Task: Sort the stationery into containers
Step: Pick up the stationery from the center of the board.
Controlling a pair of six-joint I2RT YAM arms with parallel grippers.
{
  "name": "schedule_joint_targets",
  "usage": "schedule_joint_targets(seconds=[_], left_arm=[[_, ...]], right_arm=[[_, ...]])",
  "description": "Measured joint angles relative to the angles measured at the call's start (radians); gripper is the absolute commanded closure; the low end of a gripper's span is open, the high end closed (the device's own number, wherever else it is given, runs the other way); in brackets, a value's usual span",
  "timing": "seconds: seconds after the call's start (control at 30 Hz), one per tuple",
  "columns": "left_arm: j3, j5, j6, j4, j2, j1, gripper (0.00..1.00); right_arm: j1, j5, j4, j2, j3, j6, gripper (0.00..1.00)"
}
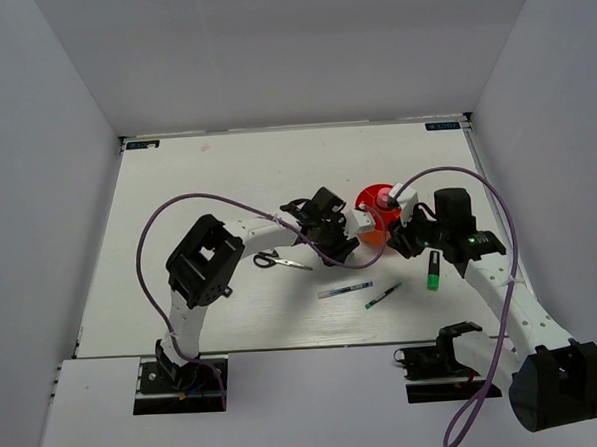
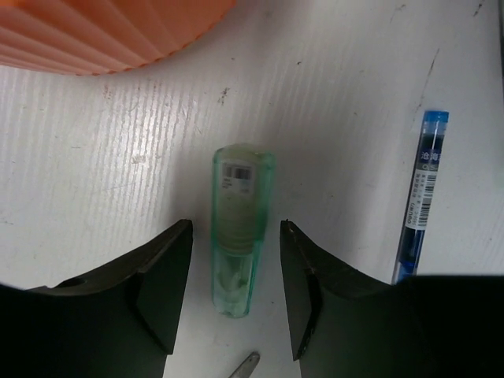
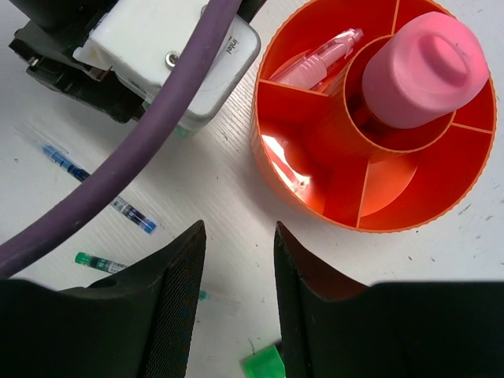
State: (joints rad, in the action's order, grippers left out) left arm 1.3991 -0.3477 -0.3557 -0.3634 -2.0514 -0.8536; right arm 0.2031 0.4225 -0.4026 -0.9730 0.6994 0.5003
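Note:
The round orange-red cup has divided compartments. A pink-capped glue tube stands in its middle well, and a small pink piece lies in a side compartment. My left gripper is open, its jaws either side of a pale-green translucent piece lying on the table, not touching it. My right gripper is open and empty, high over bare table beside the cup. Black-handled scissors, a blue-white pen, a green pen and a green highlighter lie on the table.
The two grippers are close together at the cup's near side. The left wrist camera and purple cable fill the right wrist view's upper left. The blue-white pen lies right of the left jaws, and a scissor tip lies just under them. White walls enclose the table.

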Motion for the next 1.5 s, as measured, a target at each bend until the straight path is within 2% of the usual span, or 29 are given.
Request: schedule_joint_targets(seconds=[0.07, 0.43, 0.7, 0.77, 0.83, 0.9, 0.93, 0.97, 1.0, 1.2, 1.33, 1.5], left_arm=[[0.003, 0.007, -0.003, 0.005, -0.004, 0.000, 0.41], [-0.030, 0.130, -0.024, 0.077, 0.003, -0.039, 0.55], [-0.084, 0.212, -0.027, 0.166, 0.025, -0.072, 0.85], [-0.092, 0.217, -0.024, 0.174, 0.029, -0.072, 0.90], [-0.103, 0.224, -0.017, 0.184, 0.036, -0.072, 1.00], [-0.116, 0.237, -0.009, 0.183, 0.048, -0.072, 1.00], [-0.134, 0.240, -0.002, 0.175, 0.066, -0.070, 1.00], [-0.150, 0.243, 0.006, 0.163, 0.082, -0.066, 1.00], [-0.165, 0.241, 0.018, 0.152, 0.100, -0.058, 1.00], [-0.247, 0.162, 0.183, 0.178, 0.293, 0.056, 1.00], [-0.247, 0.091, 0.365, 0.359, 0.375, 0.137, 1.00], [-0.211, 0.038, 0.579, 0.595, 0.306, 0.153, 1.00]], right_arm=[[-0.001, 0.000, 0.000, 0.000, 0.000, 0.000, 0.56], [-0.018, 0.013, 0.000, 0.000, 0.000, 0.000, 0.56], [-0.033, 0.028, 0.000, 0.007, 0.000, -0.002, 0.58], [-0.039, 0.031, -0.001, 0.012, 0.000, -0.003, 0.59], [-0.044, 0.033, -0.002, 0.017, 0.000, -0.003, 0.59], [-0.050, 0.033, -0.001, 0.020, 0.000, -0.005, 0.67], [-0.052, 0.032, -0.001, 0.021, 0.000, -0.007, 0.77], [-0.053, 0.031, 0.000, 0.022, 0.000, -0.011, 0.98], [-0.056, 0.029, 0.000, 0.023, 0.000, -0.011, 1.00], [-0.063, 0.025, 0.000, 0.024, 0.000, -0.028, 1.00], [-0.064, 0.025, 0.001, 0.024, 0.000, -0.030, 1.00], [-0.065, 0.026, 0.001, 0.024, 0.000, -0.037, 1.00]])
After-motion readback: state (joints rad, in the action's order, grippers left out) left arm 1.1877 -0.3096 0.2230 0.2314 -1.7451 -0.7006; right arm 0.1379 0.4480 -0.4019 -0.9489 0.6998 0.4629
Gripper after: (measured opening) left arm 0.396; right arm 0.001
